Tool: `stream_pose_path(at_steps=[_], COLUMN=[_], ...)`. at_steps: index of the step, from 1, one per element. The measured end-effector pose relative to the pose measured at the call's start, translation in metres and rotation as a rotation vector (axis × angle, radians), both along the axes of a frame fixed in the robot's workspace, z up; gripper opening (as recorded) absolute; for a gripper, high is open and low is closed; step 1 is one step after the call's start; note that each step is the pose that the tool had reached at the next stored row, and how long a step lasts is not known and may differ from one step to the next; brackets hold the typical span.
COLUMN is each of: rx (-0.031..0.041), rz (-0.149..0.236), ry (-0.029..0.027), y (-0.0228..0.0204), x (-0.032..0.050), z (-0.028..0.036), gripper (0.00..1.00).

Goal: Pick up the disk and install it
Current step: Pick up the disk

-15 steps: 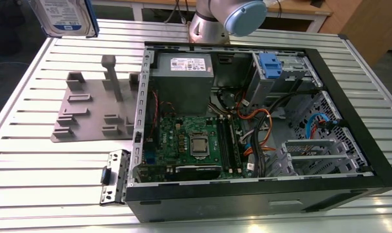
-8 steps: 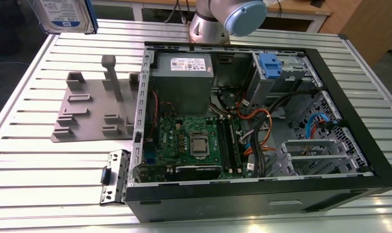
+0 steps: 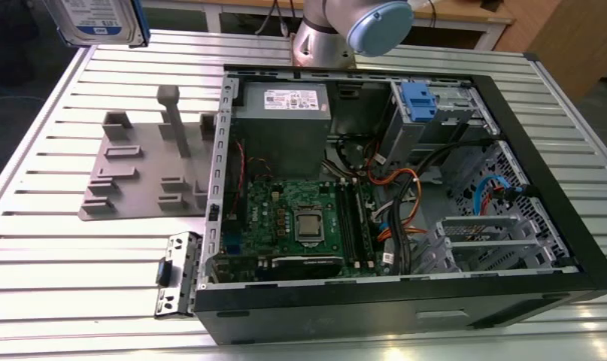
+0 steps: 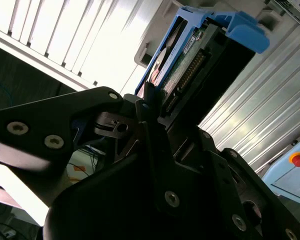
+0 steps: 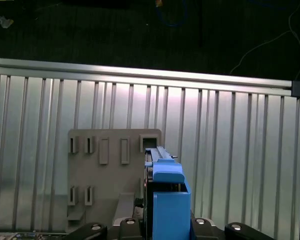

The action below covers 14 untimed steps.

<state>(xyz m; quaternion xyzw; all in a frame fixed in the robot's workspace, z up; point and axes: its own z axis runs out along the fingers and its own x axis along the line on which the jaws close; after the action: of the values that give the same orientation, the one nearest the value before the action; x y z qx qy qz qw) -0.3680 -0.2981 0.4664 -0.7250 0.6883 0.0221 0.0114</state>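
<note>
1. Black gripper point(image 4: 167, 114) linkages are seen closest in the second wrist view. The jaws are clenched on the disk point(image 4: 190, 60), gripped by its blue caddy.
2. The disk is held in the air, clear of the slatted desk point(image 5: 230, 150), and in the first wrist view it is seen over the grey fixture plate point(image 5: 115, 170). In the exterior view it is found at the upper left corner, well apart from the open computer case point(image 3: 383, 304).
3. Inside the case a grey power supply point(image 3: 280, 113), a green motherboard point(image 3: 293, 218), orange and blue cables point(image 3: 404, 203) and a drive cage with a blue front piece point(image 3: 416, 98) are contained.
4. A small bracket point(image 3: 177, 274) is laid on the desk just beside the case.
5. In the exterior view the disk is cut off by the upper edge. In the first wrist view it is seen edge-on, its lower part covered by the gripper. In the second wrist view its connector edge is shown, and the far jaw is lost in shadow.
</note>
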Motion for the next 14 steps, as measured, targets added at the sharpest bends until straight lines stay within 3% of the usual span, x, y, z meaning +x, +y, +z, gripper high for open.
stream_pose_path(at_steps=[14], rx=[0.0], rz=[0.0], ry=[0.0001], y=[0.0], x=[0.0], z=[0.0154], gripper=[0.36])
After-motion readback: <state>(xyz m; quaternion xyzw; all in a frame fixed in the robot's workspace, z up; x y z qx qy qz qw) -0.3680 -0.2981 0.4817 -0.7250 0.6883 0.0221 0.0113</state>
